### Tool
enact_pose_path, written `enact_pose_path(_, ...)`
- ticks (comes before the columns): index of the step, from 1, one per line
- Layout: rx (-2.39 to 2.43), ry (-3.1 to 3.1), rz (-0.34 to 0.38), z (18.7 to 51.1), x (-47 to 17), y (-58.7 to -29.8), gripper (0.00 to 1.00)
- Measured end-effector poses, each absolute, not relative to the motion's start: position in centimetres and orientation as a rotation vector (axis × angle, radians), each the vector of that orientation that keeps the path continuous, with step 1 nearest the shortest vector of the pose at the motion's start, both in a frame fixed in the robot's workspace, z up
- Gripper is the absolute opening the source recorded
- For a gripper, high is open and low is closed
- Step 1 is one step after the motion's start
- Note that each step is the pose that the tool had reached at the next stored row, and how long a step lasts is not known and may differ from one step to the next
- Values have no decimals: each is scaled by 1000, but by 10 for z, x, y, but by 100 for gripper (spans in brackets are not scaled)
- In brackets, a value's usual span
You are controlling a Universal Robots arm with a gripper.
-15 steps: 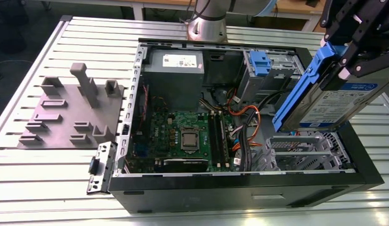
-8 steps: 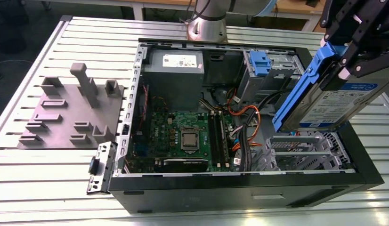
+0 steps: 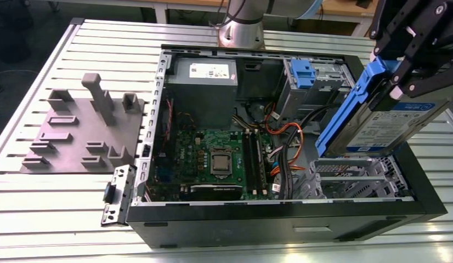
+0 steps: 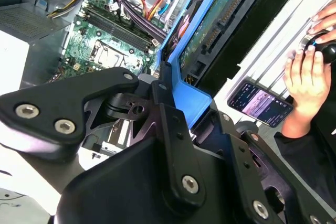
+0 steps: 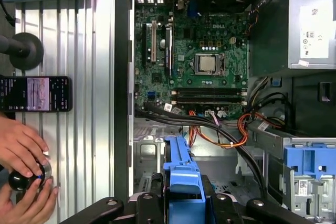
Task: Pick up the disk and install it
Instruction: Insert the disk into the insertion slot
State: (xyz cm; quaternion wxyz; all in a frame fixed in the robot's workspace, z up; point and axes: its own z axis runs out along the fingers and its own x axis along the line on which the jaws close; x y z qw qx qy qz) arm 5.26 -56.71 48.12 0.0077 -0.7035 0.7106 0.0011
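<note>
Nearest us in the exterior view, the black pincer (image 3: 403, 76) is clenched on the disk (image 3: 391, 129), its fingers gripping the blue bracket (image 3: 351, 107) that frames the silver-grey drive. The disk hangs tilted in the air with its label toward that camera. It is over the corner of the open computer case (image 3: 285, 219) at the exterior view's right. Its lower end sits close above a bare metal drive cage (image 3: 344, 175), and we cannot tell whether the two touch. The case lies on its side on the slatted metal bench (image 3: 36, 203). Inside it we see the green motherboard (image 3: 211, 159) and a tangle of orange and black cables (image 3: 285, 137). Farther back are a grey power supply box (image 3: 204, 76) with a white sticker and a small blue tab (image 3: 303, 74) in a bay. A grey fixture block (image 3: 80, 131) stands beside the case, toward the bench edge at the exterior view's left. The robot's base (image 3: 241, 27) rises at the bench's far edge, behind the case. In the first wrist view a phone (image 5: 34, 94) lies flat on the bench beside the case wall. Near the phone, a person's hands (image 5: 21, 150) rest on a round black knob (image 5: 22, 180).
</note>
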Motion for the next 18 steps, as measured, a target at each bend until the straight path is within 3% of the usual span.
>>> enact_pose_path(18, -2193, 2228, 3, 472, 56, -571, 36)
